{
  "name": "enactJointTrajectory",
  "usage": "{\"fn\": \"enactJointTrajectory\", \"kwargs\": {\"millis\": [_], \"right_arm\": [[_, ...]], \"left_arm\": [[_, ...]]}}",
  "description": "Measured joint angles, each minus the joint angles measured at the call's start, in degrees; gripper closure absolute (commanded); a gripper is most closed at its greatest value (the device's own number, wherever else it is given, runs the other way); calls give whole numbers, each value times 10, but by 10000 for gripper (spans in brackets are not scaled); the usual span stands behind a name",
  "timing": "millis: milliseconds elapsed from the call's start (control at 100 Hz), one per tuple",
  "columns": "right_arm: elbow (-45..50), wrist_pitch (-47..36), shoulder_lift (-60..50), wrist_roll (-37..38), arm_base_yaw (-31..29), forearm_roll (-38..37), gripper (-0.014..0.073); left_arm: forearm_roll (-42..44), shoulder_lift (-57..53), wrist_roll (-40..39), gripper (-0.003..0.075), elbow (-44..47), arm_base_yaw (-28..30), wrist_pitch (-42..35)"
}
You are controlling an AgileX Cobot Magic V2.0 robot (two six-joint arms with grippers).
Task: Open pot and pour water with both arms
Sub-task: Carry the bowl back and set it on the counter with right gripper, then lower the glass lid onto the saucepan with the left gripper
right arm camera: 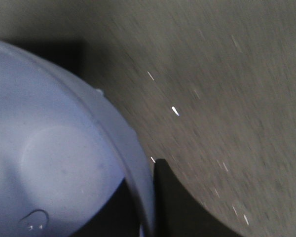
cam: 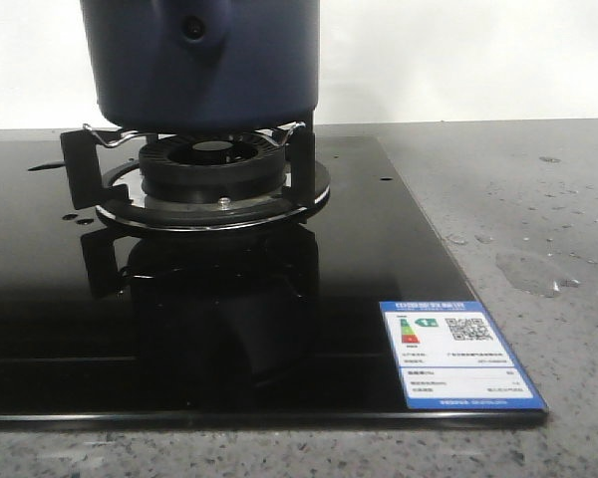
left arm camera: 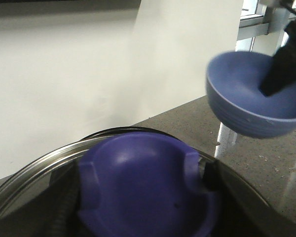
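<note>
Sitting on the burner (cam: 211, 171) of the black cooktop (cam: 279, 329), the pot (cam: 204, 65) is partly in our left wrist cam. Our left claw (left arm camera: 143, 197) is clamped on the lid knob (left arm camera: 148, 182), glass lid (left arm camera: 34, 173) just below it. Our right claw (right arm camera: 148, 207) pinches the bowl (right arm camera: 54, 148) rim, one finger in, one out, w/ grey counter (right arm camera: 227, 74) beyond.

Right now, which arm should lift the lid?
Left, probably. The lid knob fills its wrist view, close below, while the right gripper is busy clamping the blue bowl in the air.
</note>
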Motion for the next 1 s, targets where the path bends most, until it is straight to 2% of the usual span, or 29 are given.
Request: {"fn": "enactJointTrajectory", "kwargs": {"millis": [180,320,460,600,670,860,930,1000], "right_arm": [[187,-17,-88,-70,-90,72,636],[302,-60,-123,-98,-122,87,636],[368,-105,-131,-102,-126,91,636],[395,-124,-131,-103,-126,93,619],[400,-126,-132,-104,-126,92,554],[400,-130,-134,-104,-126,91,252],[399,-130,-141,-106,-126,91,188],[386,-130,-158,-106,-126,91,174]], "left_arm": [[-62,63,73,441,-30,-25,-4],[-78,114,87,441,-66,-26,-4],[-82,160,93,441,-102,-26,0],[-91,194,112,441,-117,-26,3],[-94,208,116,441,-121,-26,4],[-113,237,145,441,-125,-26,4],[-133,244,159,441,-125,-26,4],[-159,250,175,441,-125,-26,4]]}}
